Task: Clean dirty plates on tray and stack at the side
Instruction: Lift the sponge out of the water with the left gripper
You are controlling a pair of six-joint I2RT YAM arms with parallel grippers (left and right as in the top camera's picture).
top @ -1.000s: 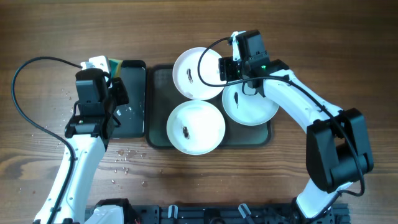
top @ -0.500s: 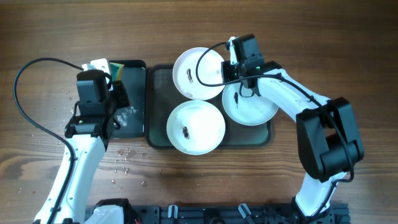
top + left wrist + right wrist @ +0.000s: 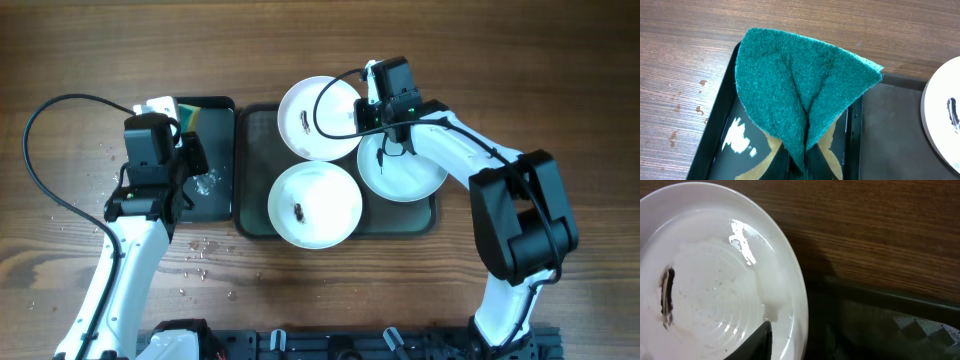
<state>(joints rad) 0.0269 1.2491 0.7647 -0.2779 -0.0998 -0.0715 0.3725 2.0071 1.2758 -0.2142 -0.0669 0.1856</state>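
Plates [image 3: 315, 205] flat on tray [image 3: 255, 130] lying left-right, left fingers [image 3: 815, 167] pinching pad [image 3: 800, 85]

Three smeared plates [image 3: 315, 205] on tray [image 3: 255, 130], right pincer [image 3: 366, 115] at rim of rear plate [image 3: 308, 118]

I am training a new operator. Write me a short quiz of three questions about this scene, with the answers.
1. True or false: one plate already lies stacked beside the tray.
2. What does the left pincer hold? A) a white plate B) a green scouring pad C) nothing
3. How many plates on the tray carry a dark smear?

Key:
1. False. The far plate, the near plate and the right plate all lie on the tray.
2. B.
3. Three.
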